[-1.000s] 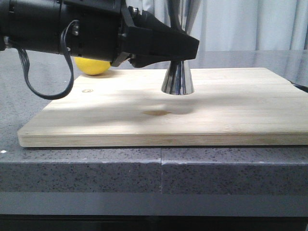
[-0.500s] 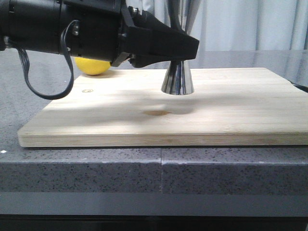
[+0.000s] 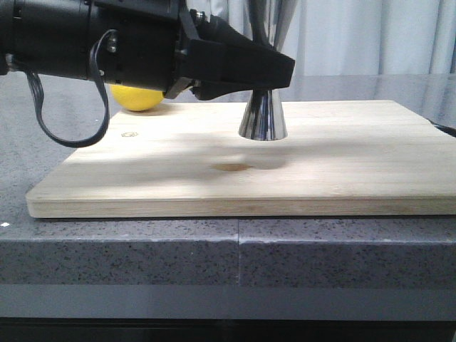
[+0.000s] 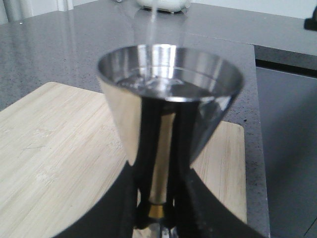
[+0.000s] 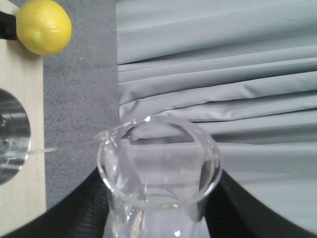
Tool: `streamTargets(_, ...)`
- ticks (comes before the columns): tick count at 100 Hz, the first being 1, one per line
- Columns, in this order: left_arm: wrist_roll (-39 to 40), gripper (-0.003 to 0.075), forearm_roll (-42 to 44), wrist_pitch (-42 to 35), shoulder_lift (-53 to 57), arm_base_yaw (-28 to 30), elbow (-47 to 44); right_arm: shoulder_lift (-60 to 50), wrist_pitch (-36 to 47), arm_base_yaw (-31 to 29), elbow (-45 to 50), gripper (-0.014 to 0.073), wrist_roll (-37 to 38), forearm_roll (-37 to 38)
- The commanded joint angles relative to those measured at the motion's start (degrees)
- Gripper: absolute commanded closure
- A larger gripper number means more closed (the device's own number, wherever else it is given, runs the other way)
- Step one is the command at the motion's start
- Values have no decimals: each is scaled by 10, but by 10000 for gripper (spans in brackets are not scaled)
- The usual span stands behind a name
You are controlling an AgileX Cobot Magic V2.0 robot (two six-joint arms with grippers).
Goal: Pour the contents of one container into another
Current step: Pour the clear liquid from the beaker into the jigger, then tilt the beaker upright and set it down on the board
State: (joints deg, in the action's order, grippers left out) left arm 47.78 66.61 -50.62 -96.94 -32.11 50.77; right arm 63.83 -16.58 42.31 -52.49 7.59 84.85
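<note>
The steel jigger is held upright above the wooden board, its top out of frame in the front view. My left gripper is shut on its narrow gold-ringed waist. In the left wrist view the jigger's upper cone holds clear liquid, and a thin stream falls into it. My right gripper is shut on the clear glass beaker, tipped sideways. A fine stream runs from its lip to the jigger's mouth. The beaker and right gripper are out of the front view.
A yellow lemon lies at the board's far left corner, behind my left arm, and shows in the right wrist view too. The board rests on a grey speckled counter. A pale curtain hangs behind.
</note>
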Motion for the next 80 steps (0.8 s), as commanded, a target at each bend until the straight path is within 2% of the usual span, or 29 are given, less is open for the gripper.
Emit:
streamTargets(1, 4, 741, -32, -36, 27, 1, 17, -10, -8, 2, -21, 322, -2, -38)
streamTargets(34, 4, 741, -32, -36, 27, 1, 17, -10, -14, 2, -21, 322, 6, -153)
streamTargets(55, 4, 741, -32, -39, 27, 1, 17, -10, -9, -2, -21, 322, 58, -159)
streamTargets(80, 4, 741, -32, -41, 27, 1, 17, -10, 32, -77, -21, 322, 136, -159)
